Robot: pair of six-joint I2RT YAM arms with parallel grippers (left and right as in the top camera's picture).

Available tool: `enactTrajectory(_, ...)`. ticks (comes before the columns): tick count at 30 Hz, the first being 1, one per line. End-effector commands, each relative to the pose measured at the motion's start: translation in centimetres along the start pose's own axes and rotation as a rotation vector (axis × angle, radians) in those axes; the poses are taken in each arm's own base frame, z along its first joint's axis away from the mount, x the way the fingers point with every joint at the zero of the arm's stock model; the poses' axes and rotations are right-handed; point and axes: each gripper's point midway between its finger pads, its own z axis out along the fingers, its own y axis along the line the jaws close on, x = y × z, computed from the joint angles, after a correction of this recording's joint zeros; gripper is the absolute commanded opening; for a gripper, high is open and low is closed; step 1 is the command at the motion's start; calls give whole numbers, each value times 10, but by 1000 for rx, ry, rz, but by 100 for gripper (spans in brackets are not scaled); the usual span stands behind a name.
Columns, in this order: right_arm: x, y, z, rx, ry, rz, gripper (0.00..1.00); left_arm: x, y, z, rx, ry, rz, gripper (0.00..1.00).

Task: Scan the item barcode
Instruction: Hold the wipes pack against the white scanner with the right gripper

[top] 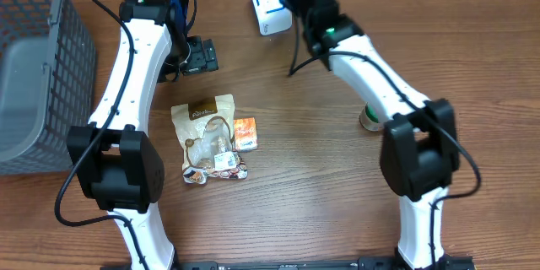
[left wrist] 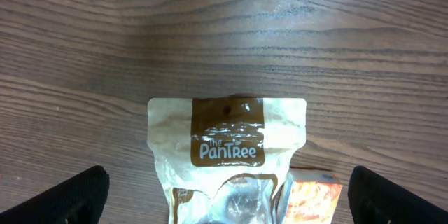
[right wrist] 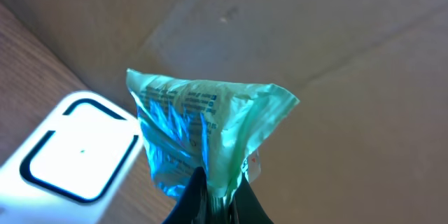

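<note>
Overhead, near middle: a tan snack pouch (top: 207,135) printed "The PanTree" was seen lying flat on the wooden table (top: 321,211), with a small orange packet (top: 245,133) touching its right edge.
Right of middle: a small round object (top: 369,119) was partly hidden behind the right arm, and what it was could not be told.
Left edge: a grey mesh basket (top: 34,67) was stood on the table, well apart from the pouch.
Left arm, beyond the pouch: the left gripper (top: 195,55) was held just past the pouch's far end, its jaws spread wide and closed on nothing. In the left wrist view one dark fingertip (left wrist: 70,196) was seen at each side of the pouch top.
Far edge, right of centre: a white scanner (top: 268,8) with a dark-outlined window was set on the table.
Right arm, far: the right gripper (right wrist: 217,199) was pinched tight on the lower edge of a crinkled green packet (right wrist: 203,126).
Task item: the green packet was held upright just beside the scanner. Fine print was seen on its face, but no barcode could be made out.
</note>
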Motion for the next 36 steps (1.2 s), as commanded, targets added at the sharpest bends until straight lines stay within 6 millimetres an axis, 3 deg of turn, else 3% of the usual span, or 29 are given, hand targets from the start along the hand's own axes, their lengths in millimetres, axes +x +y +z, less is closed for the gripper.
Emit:
enactTrajectory(1, 3, -3, 9, 95, 24, 6, 4, -4, 0, -4, -1, -17, 13, 100)
enactTrajectory(9, 23, 15, 28, 179, 79, -131, 4, -4, 1, -4, -1, -17, 13, 100)
enactTrajectory(17, 16, 28, 27, 149, 62, -154, 4, -4, 1, -4, -1, -17, 13, 100)
enactTrajectory(36, 37, 80, 19, -12, 168, -228, 4, -4, 0, -4, -1, -17, 13, 100)
